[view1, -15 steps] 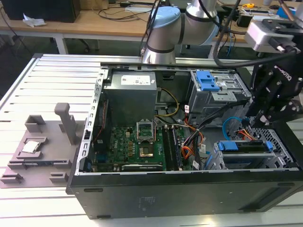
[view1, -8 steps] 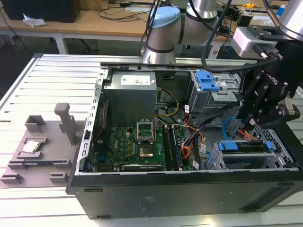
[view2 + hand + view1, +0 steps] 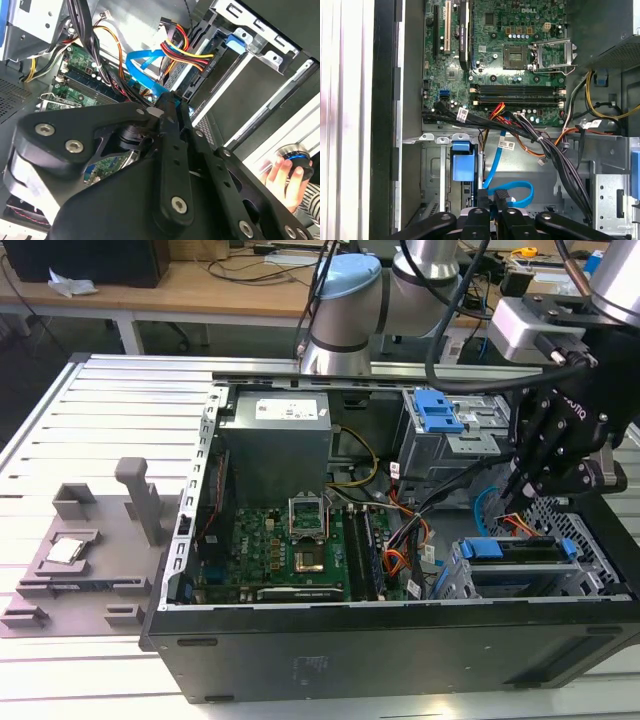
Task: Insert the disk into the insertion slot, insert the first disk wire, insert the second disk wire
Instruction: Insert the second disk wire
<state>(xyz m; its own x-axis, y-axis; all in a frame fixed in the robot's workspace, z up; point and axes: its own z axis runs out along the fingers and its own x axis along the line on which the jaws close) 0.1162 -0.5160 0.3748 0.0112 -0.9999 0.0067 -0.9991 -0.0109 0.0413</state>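
reaching down into the open black computer case (image 3: 400, 650), the black robot gripper (image 3: 520, 490) hangs at the exterior view's right, just above the flat silver disk in its bright blue plastic carrier (image 3: 520, 550). the disk already sits in the low silver perforated metal slot (image 3: 590, 540), so it stands on edge, snug. in the first wrist view the gripper's fingers (image 3: 485, 210) pinch the black plug of the thin blue wire (image 3: 512, 192), held tight so the plug can line up with the disk.
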